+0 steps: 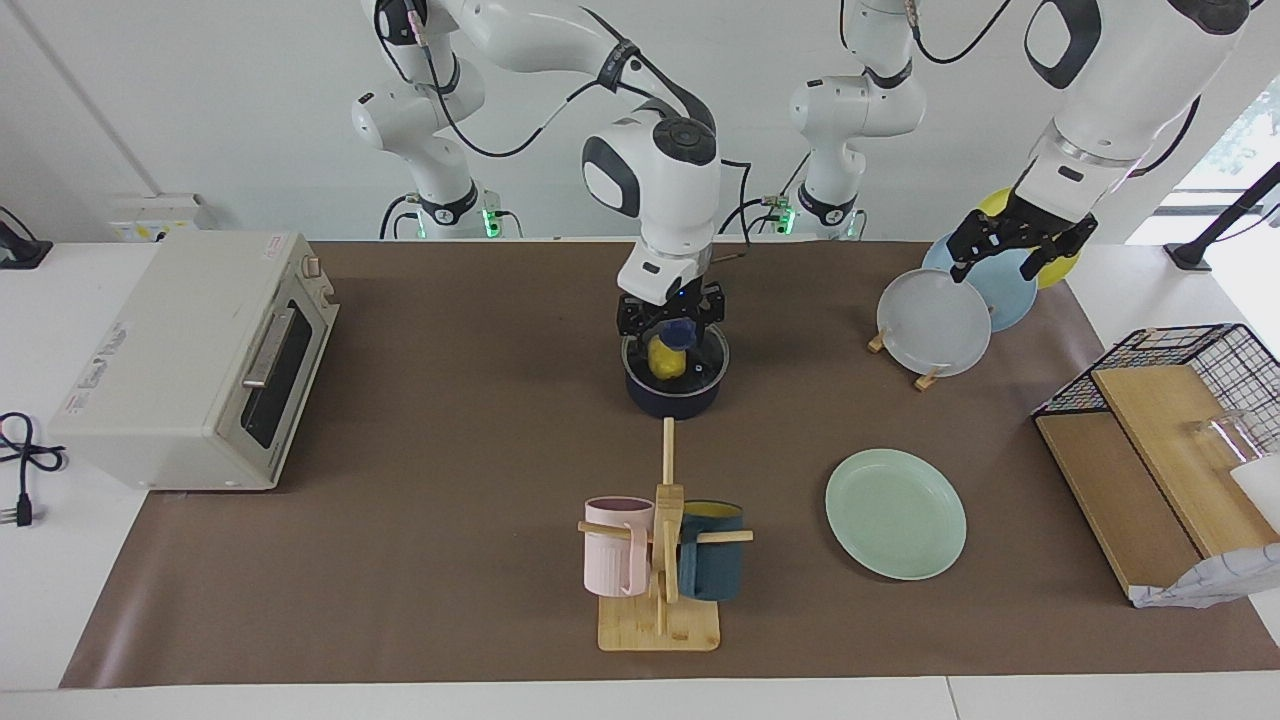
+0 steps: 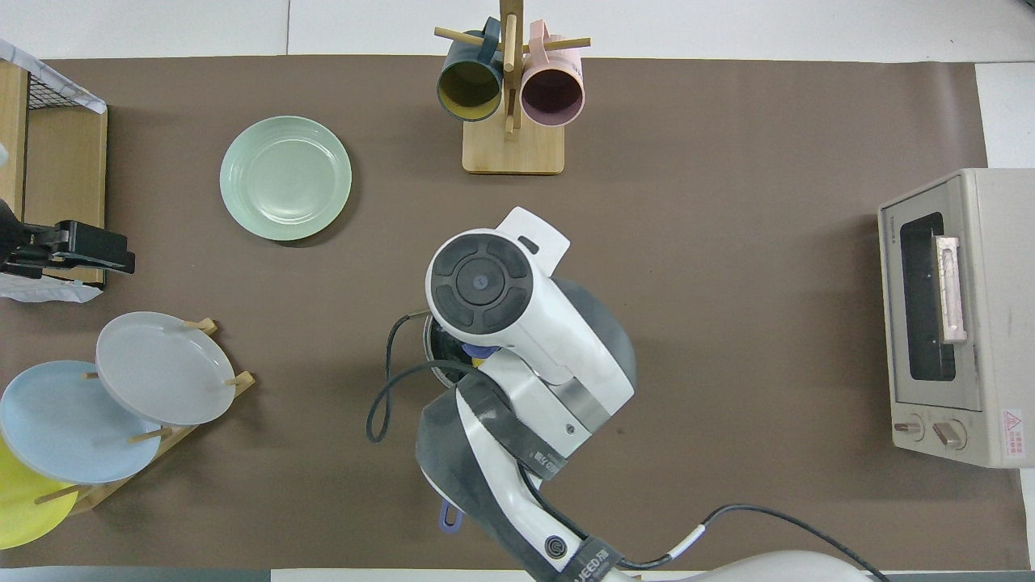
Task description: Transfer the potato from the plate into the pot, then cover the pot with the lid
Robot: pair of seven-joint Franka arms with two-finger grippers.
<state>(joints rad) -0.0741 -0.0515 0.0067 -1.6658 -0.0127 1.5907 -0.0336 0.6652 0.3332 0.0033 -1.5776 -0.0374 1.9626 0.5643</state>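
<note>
The dark navy pot stands at the table's middle, nearer to the robots than the mug tree. The yellow potato lies inside it, seen through the glass lid. My right gripper is open at the lid's blue knob; the lid sits level on the pot's rim. In the overhead view the right arm covers most of the pot; only the handle's end shows. The mint-green plate lies bare. My left gripper waits open near the plate rack.
A toaster oven stands at the right arm's end. A wooden mug tree with a pink and a dark blue mug is farther from the robots than the pot. A plate rack and a wire basket with boards are at the left arm's end.
</note>
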